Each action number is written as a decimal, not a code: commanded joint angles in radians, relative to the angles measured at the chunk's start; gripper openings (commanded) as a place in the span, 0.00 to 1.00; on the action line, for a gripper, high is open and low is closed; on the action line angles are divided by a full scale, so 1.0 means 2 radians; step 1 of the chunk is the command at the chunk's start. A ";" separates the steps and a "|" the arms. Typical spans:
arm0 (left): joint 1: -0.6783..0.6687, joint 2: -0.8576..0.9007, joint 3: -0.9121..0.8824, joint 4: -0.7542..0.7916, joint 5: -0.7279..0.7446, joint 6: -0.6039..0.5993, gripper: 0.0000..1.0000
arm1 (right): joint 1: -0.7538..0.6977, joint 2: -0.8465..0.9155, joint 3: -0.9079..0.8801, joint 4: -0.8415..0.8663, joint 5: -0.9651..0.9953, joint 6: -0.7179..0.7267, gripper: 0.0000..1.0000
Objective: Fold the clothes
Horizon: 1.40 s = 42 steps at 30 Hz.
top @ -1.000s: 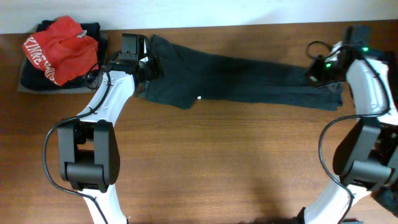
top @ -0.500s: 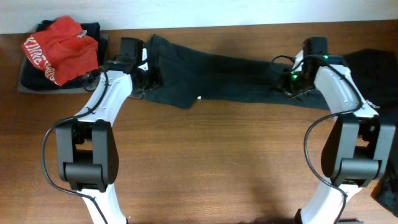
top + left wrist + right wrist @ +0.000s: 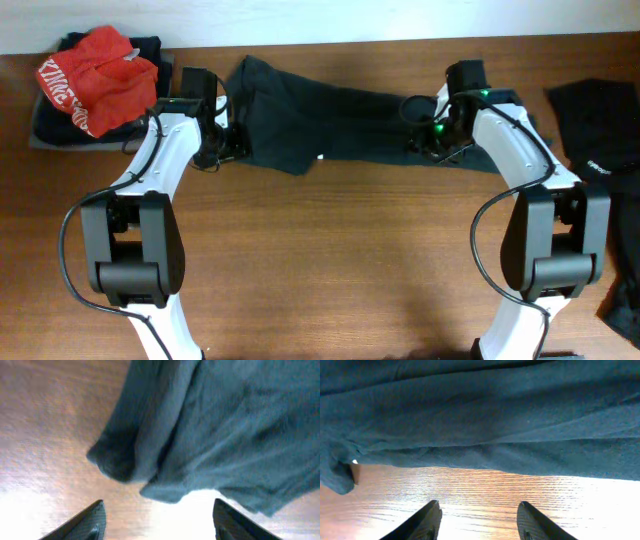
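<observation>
Overhead, one long dark blue-grey garment point(image 3: 340, 120) lies stretched left to right across the far half of a brown wooden table point(image 3: 330, 250), rumpled and thicker at its left end and tapering towards the right. Two white-and-black robot arms reach up to it from the near edge, one at each end.

The left gripper point(image 3: 220, 145) sits at the garment's bunched left end. In the left wrist view its two black fingers point(image 3: 92, 520) stand wide apart with nothing between them, and the cloth's folded corner point(image 3: 120, 465) lies just ahead on the wood.

The right gripper point(image 3: 422, 138) rests at the garment's near edge, right of centre. In the right wrist view its two fingers point(image 3: 427, 520) are likewise spread over bare wood, holding nothing, with the cloth's edge point(image 3: 485, 455) just beyond the tips.

At the far left corner, one red garment with white lettering point(image 3: 95, 72) tops a stack of dark folded clothes point(image 3: 50, 125). One loose black garment point(image 3: 595, 125) lies at the table's right edge, close beside the long one.
</observation>
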 commanded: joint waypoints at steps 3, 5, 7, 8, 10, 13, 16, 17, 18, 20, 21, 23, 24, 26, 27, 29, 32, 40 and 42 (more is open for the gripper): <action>-0.006 0.001 0.006 -0.030 0.039 0.008 0.60 | 0.012 0.001 -0.013 0.001 0.040 -0.002 0.59; -0.010 0.001 0.006 -0.031 0.039 0.008 0.60 | 0.013 0.001 -0.021 0.009 0.039 -0.002 0.60; -0.013 0.001 0.006 -0.026 0.038 0.008 0.60 | 0.013 0.001 -0.032 0.020 0.039 -0.001 0.60; -0.014 0.001 0.006 -0.022 0.035 0.008 0.61 | 0.013 0.001 -0.038 0.026 0.039 -0.001 0.61; -0.014 0.002 0.006 -0.015 0.014 0.008 0.61 | 0.013 0.001 -0.048 0.031 0.039 -0.001 0.61; -0.013 0.008 0.006 -0.007 -0.013 0.008 0.61 | 0.013 0.001 -0.065 0.039 0.039 0.004 0.61; -0.012 0.023 0.006 -0.006 -0.005 0.008 0.61 | 0.013 0.001 -0.081 0.050 0.039 0.012 0.61; -0.012 0.027 0.006 -0.005 -0.002 0.008 0.61 | 0.013 0.001 -0.085 0.054 0.039 0.012 0.61; -0.012 0.035 0.006 -0.003 -0.001 0.008 0.61 | 0.013 0.001 -0.088 0.059 0.039 0.012 0.61; -0.012 0.044 0.006 0.005 -0.001 0.009 0.61 | 0.013 0.001 -0.091 0.064 0.039 0.012 0.61; -0.012 0.049 0.006 0.011 -0.001 0.009 0.61 | 0.013 0.001 -0.092 0.067 0.039 0.012 0.61; -0.012 0.056 0.006 0.023 -0.002 0.009 0.61 | 0.013 0.001 -0.093 0.072 0.039 0.012 0.61; -0.012 0.057 0.006 0.028 -0.002 0.009 0.61 | 0.013 0.001 -0.093 0.074 0.039 0.012 0.61; -0.012 0.060 0.006 0.037 -0.003 0.009 0.61 | 0.013 0.001 -0.094 0.075 0.039 0.012 0.61; -0.012 0.060 0.006 0.041 -0.003 0.009 0.61 | 0.013 0.001 -0.094 0.075 0.039 0.012 0.61; -0.011 0.060 0.006 0.046 -0.003 0.009 0.61 | 0.013 0.001 -0.094 0.076 0.039 0.012 0.61; -0.011 0.060 0.006 0.053 -0.003 0.009 0.61 | 0.013 0.001 -0.094 0.079 0.039 0.012 0.61; -0.011 0.059 0.007 0.064 -0.003 0.008 0.33 | 0.013 0.001 -0.094 0.079 0.039 0.012 0.61; -0.011 0.059 0.007 0.062 -0.003 0.008 0.27 | 0.013 0.001 -0.094 0.079 0.039 0.012 0.61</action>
